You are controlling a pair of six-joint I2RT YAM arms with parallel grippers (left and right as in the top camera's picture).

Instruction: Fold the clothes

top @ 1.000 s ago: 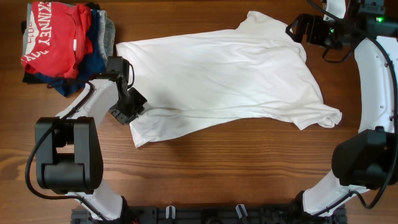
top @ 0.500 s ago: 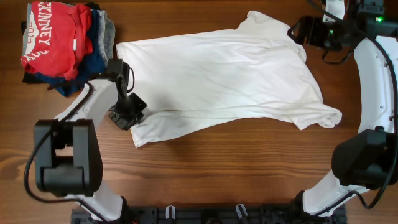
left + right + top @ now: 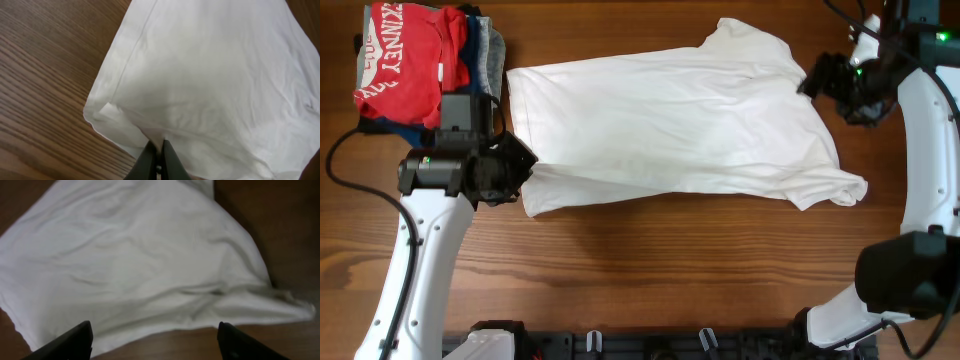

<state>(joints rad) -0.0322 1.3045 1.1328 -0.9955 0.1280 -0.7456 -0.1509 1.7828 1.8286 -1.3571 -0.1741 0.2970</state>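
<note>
Large white cotton T-shirt (image 3: 670,125): spread mostly flat across the centre of the brown wooden table (image 3: 670,270) | left gripper (image 3: 157,159): fingers pinched together on the shirt's hem near its lower-left corner, forearm reaching up from the near edge, wrist turned rightward | right gripper (image 3: 154,330): fingers spread wide, holding nothing, above the shirt's right side, arm arcing along the table's right edge

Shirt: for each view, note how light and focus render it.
Overhead: shirt bright, its folds nearly washed out. Left wrist: evenly lit, hem seams crisp. Right wrist: dimmer, greyish and soft, with the fingers showing as dark blurs.
</note>
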